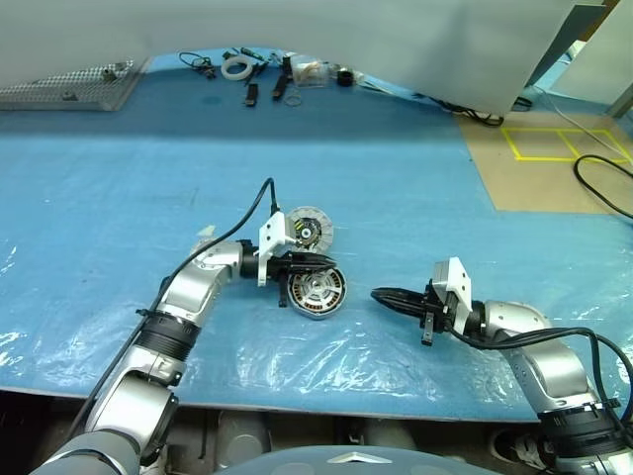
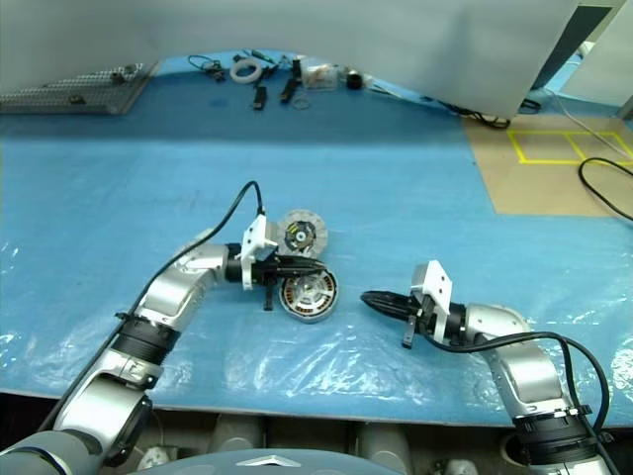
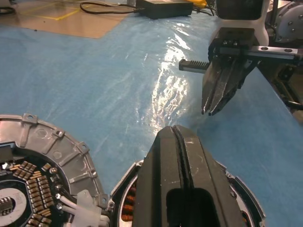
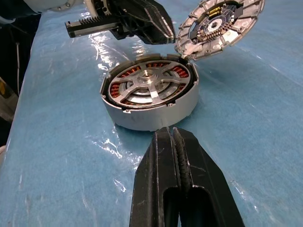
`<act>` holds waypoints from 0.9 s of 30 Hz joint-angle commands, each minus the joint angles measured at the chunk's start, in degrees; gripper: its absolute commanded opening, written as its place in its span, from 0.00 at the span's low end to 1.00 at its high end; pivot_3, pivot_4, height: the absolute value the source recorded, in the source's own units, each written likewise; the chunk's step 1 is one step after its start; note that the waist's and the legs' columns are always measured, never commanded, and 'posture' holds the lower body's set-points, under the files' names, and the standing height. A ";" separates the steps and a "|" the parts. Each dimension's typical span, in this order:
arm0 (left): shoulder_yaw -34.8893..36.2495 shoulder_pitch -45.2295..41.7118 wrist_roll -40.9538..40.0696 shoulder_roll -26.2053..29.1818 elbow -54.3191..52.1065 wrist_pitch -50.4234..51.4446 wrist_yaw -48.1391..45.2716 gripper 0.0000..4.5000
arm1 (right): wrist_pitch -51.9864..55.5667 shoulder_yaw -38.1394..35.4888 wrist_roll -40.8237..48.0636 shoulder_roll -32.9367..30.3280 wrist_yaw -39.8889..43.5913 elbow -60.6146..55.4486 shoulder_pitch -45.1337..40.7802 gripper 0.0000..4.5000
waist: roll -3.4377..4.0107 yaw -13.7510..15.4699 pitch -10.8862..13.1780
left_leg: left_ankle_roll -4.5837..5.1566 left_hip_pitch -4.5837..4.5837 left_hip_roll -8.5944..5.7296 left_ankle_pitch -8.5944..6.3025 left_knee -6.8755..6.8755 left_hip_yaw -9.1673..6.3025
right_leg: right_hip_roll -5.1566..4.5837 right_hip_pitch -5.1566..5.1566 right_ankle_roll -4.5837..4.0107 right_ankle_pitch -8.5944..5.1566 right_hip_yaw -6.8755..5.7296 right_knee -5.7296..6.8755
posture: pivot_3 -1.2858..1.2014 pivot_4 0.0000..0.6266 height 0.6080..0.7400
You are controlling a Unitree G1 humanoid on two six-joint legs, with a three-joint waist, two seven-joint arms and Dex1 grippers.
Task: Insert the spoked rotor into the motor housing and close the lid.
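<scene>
The spoked rotor (image 4: 147, 85) is sitting inside the motor housing (image 4: 156, 111); the lid (image 1: 308, 230) is leaning at its twelve o'clock. Both claws, left claw (image 1: 318, 261) and right claw (image 1: 388, 295), are pressed together, empty. Next comes grasping the lid.

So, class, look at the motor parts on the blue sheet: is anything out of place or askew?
Yes. The lid is not on the motor housing; it lies beside it, inner face up and its rim propped on the housing's edge, so it sits tilted. The spoked rotor already sits inside.
</scene>
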 commanded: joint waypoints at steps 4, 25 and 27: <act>-6.91 1.97 9.52 2.47 3.89 -6.39 -0.13 0.00 | -1.05 -0.43 0.23 0.33 0.31 -1.04 -0.11 0.00 | 0.03 0.13 -0.03 | -0.04 0.06 0.00 -0.03 0.01 -0.01 | -0.03 0.11 -0.01 0.00 -0.04 0.00 | 0.52 0.24 1.00; 6.07 1.55 -5.31 2.46 -7.20 2.60 2.19 0.00 | 7.06 -2.27 4.73 -0.53 -1.28 -8.31 -2.82 0.00 | 0.15 0.01 -0.08 | -0.05 -0.16 -0.03 -0.03 0.02 -0.01 | -0.04 -0.12 0.08 -0.04 -0.02 -0.03 | 0.52 0.24 1.00; 7.90 3.08 -7.34 4.06 -10.38 4.89 2.53 0.00 | 7.36 -2.17 4.95 -0.80 -0.90 -8.30 -3.81 0.00 | 0.16 -0.14 -0.08 | -0.06 -0.18 -0.03 -0.03 -0.01 -0.01 | -0.03 -0.14 0.08 -0.04 -0.02 -0.02 | 0.52 0.24 1.00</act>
